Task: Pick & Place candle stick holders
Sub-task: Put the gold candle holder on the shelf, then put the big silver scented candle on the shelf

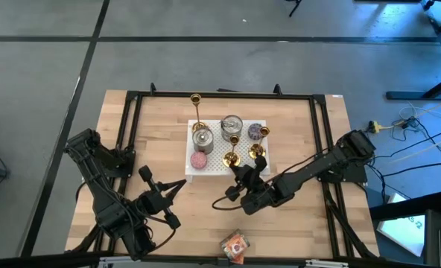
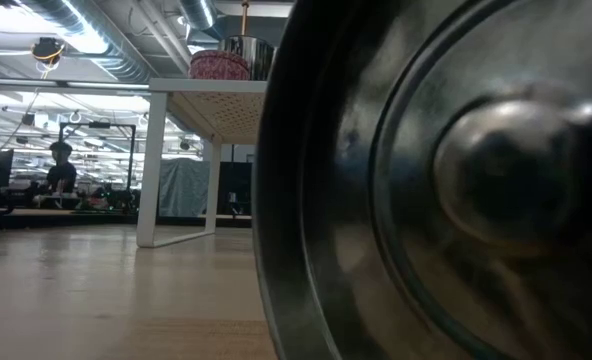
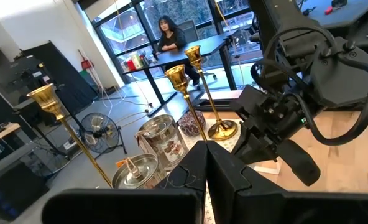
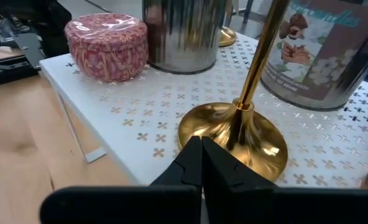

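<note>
Wooden bench (image 1: 295, 216) w/ black frame rails, seen from above.

White perforated metal shelf riser (image 1: 213, 165), approx. bench centre. On it:
- 3 slim shiny brass candle stick holders w/ round flared bases: tall one (image 1: 197, 112) at riser's 11 o'clock corner; two shorter, one (image 1: 232, 152) at 6 o'clock edge, one (image 1: 258, 145) at 4 o'clock corner. All upright.
- Silver cylindrical tins: one (image 1: 202, 138) at 9 o'clock side just beside tall holder; one (image 1: 231, 124) at 12 o'clock; smaller purple-topped tin (image 1: 256, 132) at 2 o'clock.
- Pink patterned round candle tin (image 1: 199, 159) at 7 o'clock corner.

Small orange packet (image 1: 235, 245) on bench, 6 o'clock edge, well apart from riser.

Right hand (image 1: 244, 173): fingers shut together, nothing held; tips at riser's 5 o'clock edge, right at nearest holder's base (image 4: 234, 140).

Left hand (image 1: 177, 185): shut, empty; above bench at riser's 7 o'clock, near but apart.

Room beyond bench: person seated at desk (image 3: 170, 36).
</note>
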